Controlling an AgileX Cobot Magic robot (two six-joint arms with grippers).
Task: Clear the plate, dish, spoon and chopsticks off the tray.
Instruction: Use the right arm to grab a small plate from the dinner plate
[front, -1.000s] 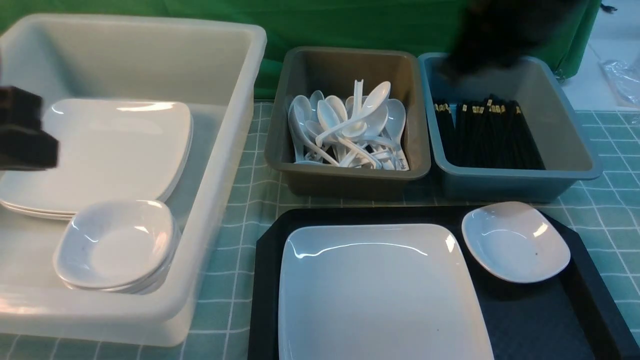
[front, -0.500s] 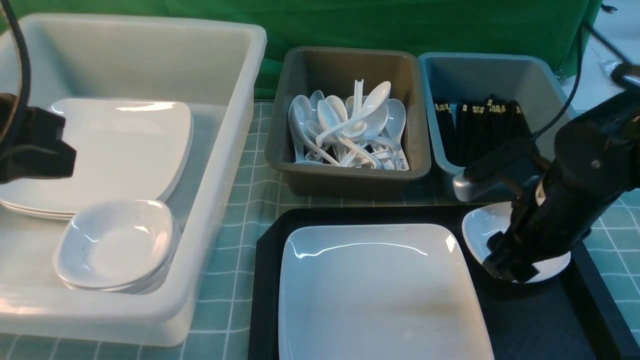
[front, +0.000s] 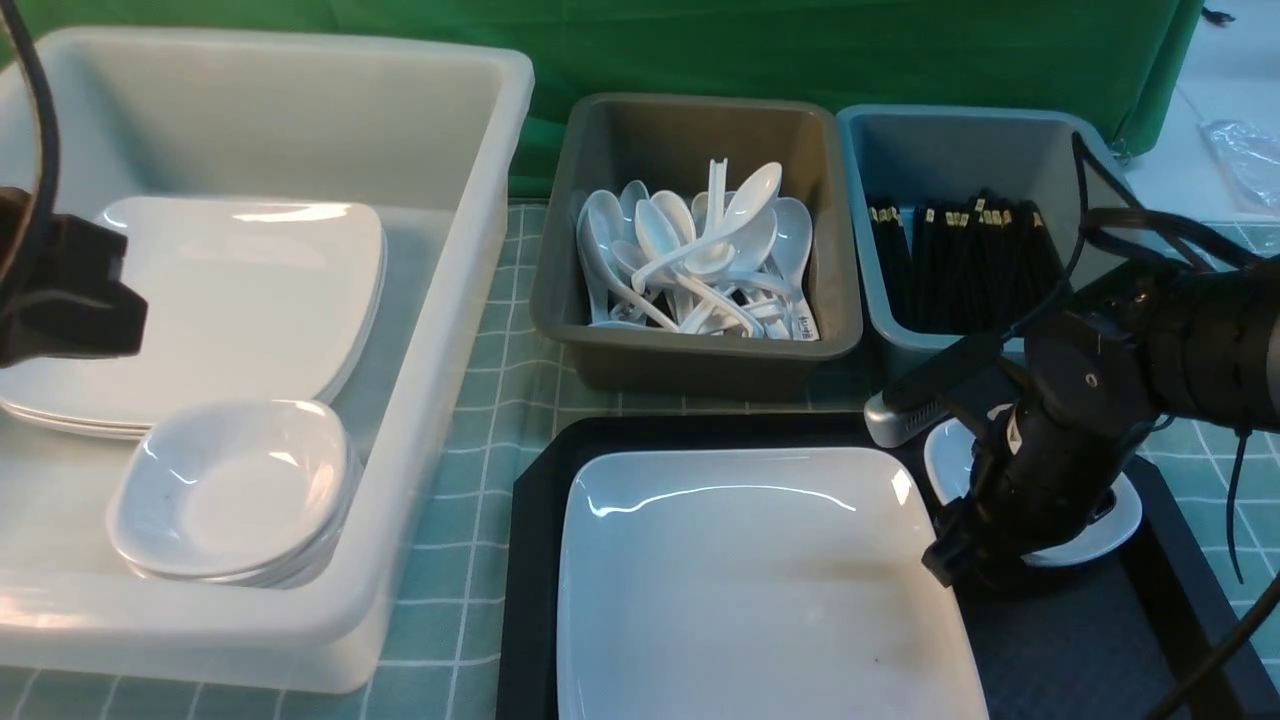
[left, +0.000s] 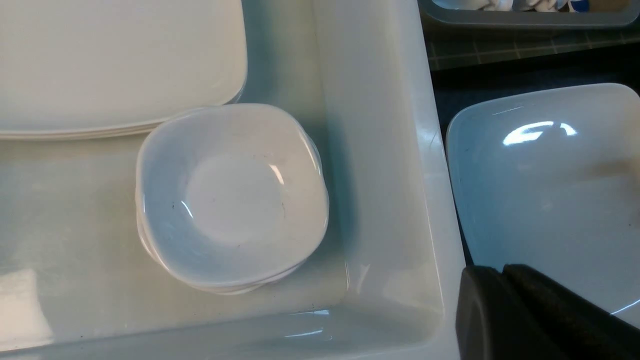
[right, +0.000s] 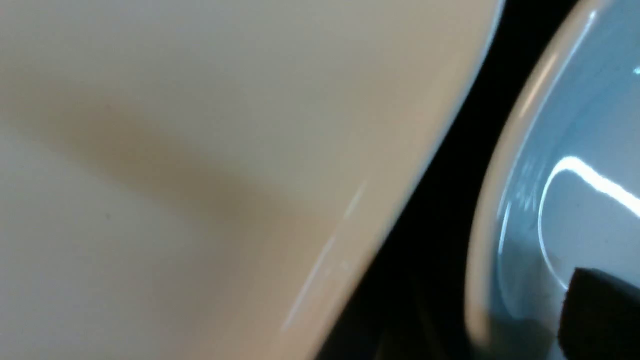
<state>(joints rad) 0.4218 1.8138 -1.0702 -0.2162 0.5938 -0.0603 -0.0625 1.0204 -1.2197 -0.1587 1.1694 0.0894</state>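
Dish (front: 1105, 530) handling: straddling left rim near tray's (front: 720, 428) far right corner with right gripper (right: 495, 322) parted, judging glaze slippery, brittle; holding left gripper (left: 501, 274) clenched.

- The near end of the plate (front: 770, 580) runs out of the front view.
- The right claw (front: 945, 575) and its arm hide the middle of the dish (front: 1100, 530).
- The right wrist view cuts off both dish and plate, their rims blurred.
- The front view's edge crops the left claw (front: 70, 290).
- The tray's (front: 1080, 630) near side is out of the front view.
- Lettering on one spoon handle (front: 806, 322) is too small to read.
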